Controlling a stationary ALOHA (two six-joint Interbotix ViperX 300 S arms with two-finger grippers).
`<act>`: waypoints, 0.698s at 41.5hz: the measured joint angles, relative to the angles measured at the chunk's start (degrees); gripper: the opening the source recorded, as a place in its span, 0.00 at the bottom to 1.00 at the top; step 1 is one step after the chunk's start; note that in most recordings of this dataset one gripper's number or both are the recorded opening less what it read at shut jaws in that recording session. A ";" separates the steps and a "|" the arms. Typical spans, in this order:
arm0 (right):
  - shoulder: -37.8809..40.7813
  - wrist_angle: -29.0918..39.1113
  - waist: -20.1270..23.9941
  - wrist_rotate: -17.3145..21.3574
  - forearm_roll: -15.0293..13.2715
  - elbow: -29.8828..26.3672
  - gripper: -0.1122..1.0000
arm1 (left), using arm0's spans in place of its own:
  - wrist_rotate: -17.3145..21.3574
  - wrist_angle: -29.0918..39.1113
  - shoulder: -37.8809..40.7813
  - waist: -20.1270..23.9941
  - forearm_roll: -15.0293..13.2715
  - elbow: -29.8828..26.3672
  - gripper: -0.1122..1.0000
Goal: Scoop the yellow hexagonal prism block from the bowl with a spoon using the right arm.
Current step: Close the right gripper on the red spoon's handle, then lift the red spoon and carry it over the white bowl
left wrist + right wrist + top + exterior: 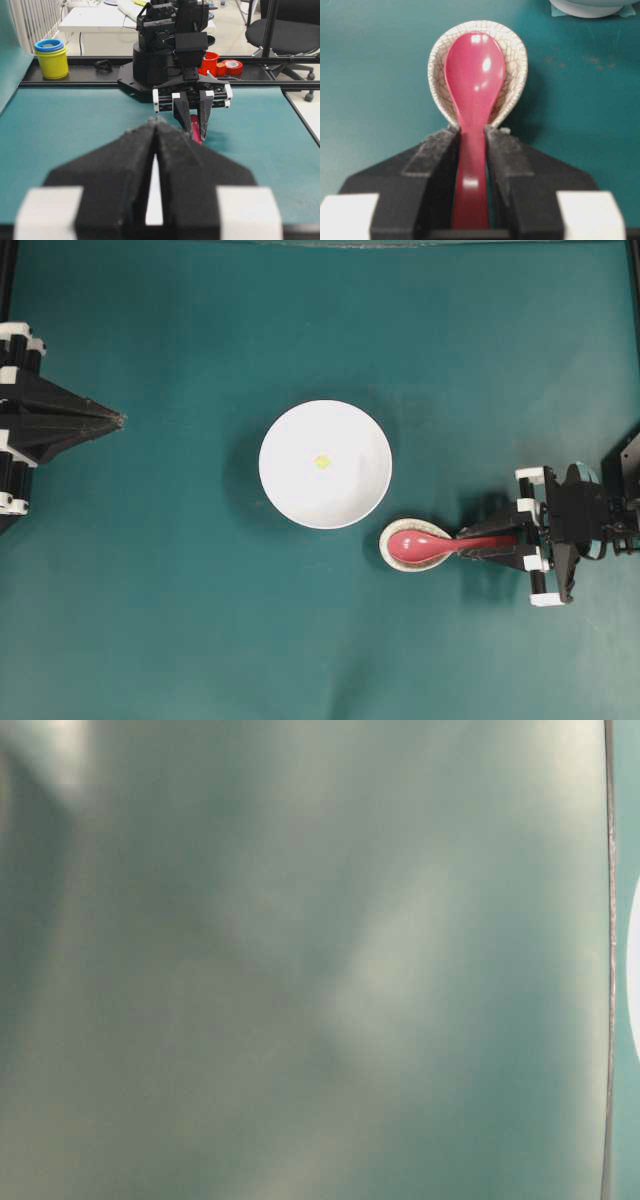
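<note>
Now at the grasp step, right tool (471,150) pinching spoon (472,85) handle over the rest (515,60); next, lift and carry ahead-left to bowl (290,490), under block (322,462).

We see the white bowl (325,464) upright mid-counter, holding the tiny yellow block (322,462) near its centre. The glossy red spoon (472,95) lies just beside the bowl, scoop up in a crackled beige rest, handle between the right end effector's (471,137) fingers.
</note>
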 measured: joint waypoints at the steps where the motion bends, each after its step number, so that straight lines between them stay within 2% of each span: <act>1: -0.09 0.00 0.00 0.00 0.00 0.00 0.32 | 0.00 0.00 0.00 0.00 0.00 0.00 0.10; 9: -2.02 -0.18 0.00 -0.09 0.00 -0.18 0.32 | 0.00 -0.09 0.00 0.00 0.00 0.00 0.10; 17: -9.49 2.99 -0.18 -1.58 0.00 -0.18 0.32 | 0.09 0.09 0.00 0.00 0.09 0.00 0.10; 23: -17.58 9.76 -1.93 -5.10 0.00 -0.53 0.32 | 0.09 0.09 0.00 0.00 0.35 0.00 0.10; 29: -26.10 21.80 -5.01 -9.76 0.00 -3.16 0.32 | 0.09 0.26 0.00 0.00 0.35 0.00 0.10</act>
